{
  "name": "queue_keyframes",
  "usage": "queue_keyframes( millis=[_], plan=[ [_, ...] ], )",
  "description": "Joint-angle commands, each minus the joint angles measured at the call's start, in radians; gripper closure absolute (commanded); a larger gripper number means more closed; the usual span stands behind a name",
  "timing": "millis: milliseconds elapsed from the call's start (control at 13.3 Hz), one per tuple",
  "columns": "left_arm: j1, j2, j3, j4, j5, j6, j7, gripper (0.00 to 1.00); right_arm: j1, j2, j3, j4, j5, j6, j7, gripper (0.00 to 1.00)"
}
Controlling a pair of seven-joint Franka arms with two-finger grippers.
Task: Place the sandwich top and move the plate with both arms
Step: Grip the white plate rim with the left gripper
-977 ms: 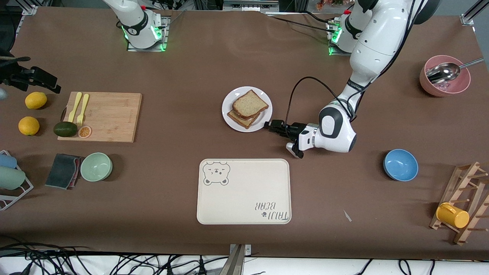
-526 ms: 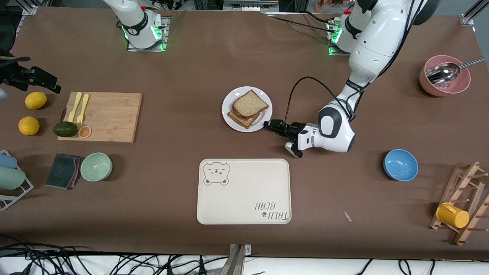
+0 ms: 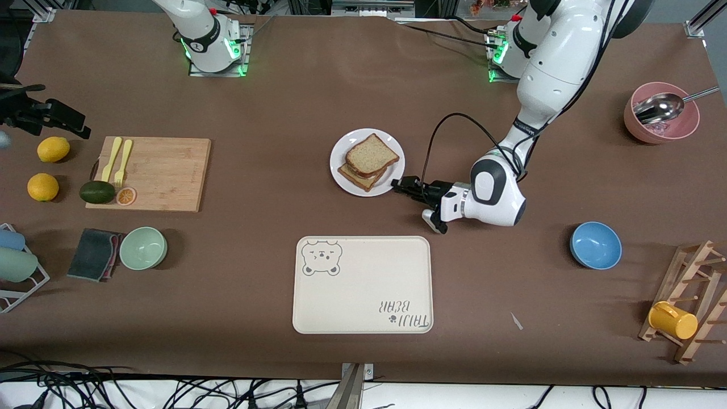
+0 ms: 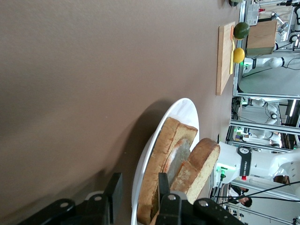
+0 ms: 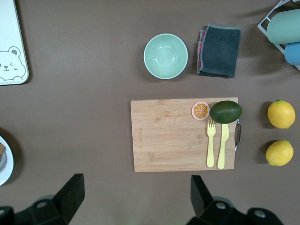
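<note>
With the left gripper (image 3: 397, 186) fingers spread astride the plate (image 3: 346, 178) rim and the right gripper (image 5: 133, 197) fingers spread high over the cutting board (image 5: 173, 136), a one-sided lift could tip the sandwich top (image 3: 372, 154) off.

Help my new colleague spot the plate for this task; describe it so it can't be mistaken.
Start at the cream bear tray; the plate lies farther from the front camera, mid-table. It is round, plain white, carries stacked bread with the sandwich top uppermost, and the left pincer is at its rim.
</note>
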Motion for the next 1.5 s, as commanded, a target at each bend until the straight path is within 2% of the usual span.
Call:
queue_keyframes(
  millis=[0, 225, 451, 526, 1427],
  plan=[
    [-0.020, 0.008, 0.007, 0.000, -0.038, -0.007, 0.022, 0.63, -0.003, 0.005, 0.004, 0.023, 0.014, -0.020, 0.006, 0.00],
    [-0.022, 0.012, 0.007, 0.000, -0.038, -0.006, 0.024, 0.65, -0.003, 0.005, 0.003, 0.023, 0.015, -0.020, 0.005, 0.00],
    [-0.023, 0.012, 0.007, 0.000, -0.036, -0.006, 0.024, 0.85, -0.003, 0.005, 0.004, 0.023, 0.015, -0.020, 0.006, 0.00],
    [-0.023, 0.012, 0.007, 0.000, -0.036, -0.006, 0.024, 0.88, -0.003, 0.005, 0.004, 0.023, 0.015, -0.020, 0.006, 0.00],
    [-0.010, 0.000, 0.007, 0.005, -0.036, -0.009, -0.020, 0.91, -0.003, 0.005, 0.004, 0.023, 0.015, -0.020, 0.006, 0.00]
  ],
)
